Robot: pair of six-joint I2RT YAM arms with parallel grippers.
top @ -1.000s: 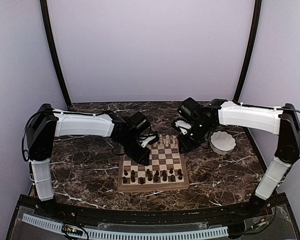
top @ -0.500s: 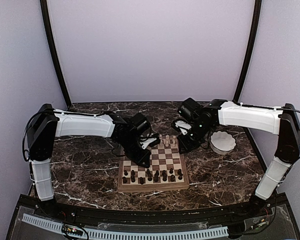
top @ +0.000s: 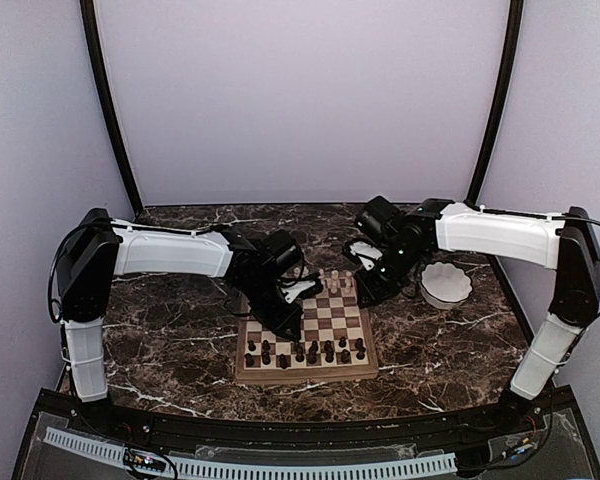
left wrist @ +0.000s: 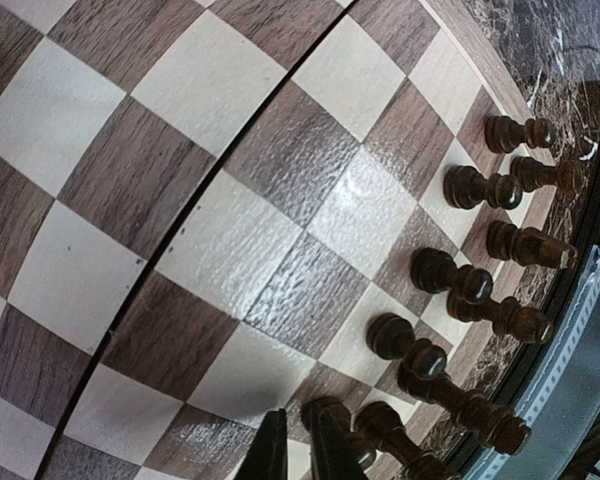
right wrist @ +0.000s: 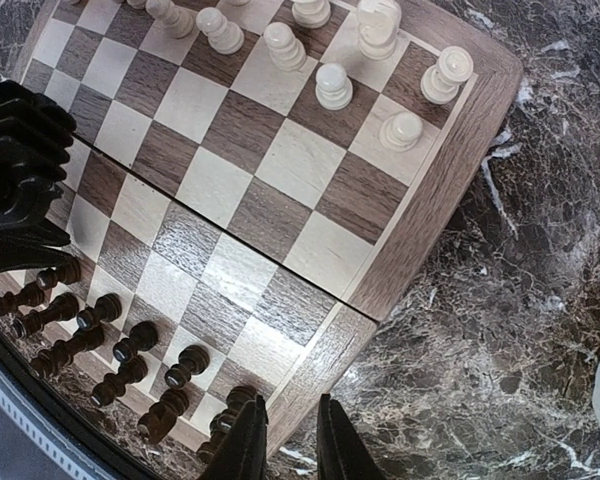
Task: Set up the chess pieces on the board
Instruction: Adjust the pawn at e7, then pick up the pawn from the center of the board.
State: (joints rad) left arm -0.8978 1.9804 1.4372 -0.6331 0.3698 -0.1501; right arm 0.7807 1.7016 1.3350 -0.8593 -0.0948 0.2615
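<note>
A white scalloped bowl [top: 447, 284] sits on the dark marble table [top: 160, 340], just off the board's far right corner. From above, its inside looks white and empty.

The board [top: 305, 374] lies flat in the middle of the table, between the two arms. It is a wooden square of tan and dark brown checks with a thick brown rim, and a thin seam crosses its middle. The dark brown pieces [top: 305, 351] stand in two rows along its near edge, small turned figures with round heads. The cream pieces [right wrist: 332, 85] stand upright on the far rows, spread along the far edge. The squares between the two sets are bare wood.

The left gripper [left wrist: 298, 450] hangs low over the board's left half, close to the dark rows. Its jaws are drawn together to a thin slit, and one dark piece stands just beside the right finger. Whether it touches that piece cannot be told. The right gripper [right wrist: 285, 445] hovers by the board's far right side, near the bowl. Its jaws stand narrowly apart, with only the board's rim and marble showing between them.
</note>
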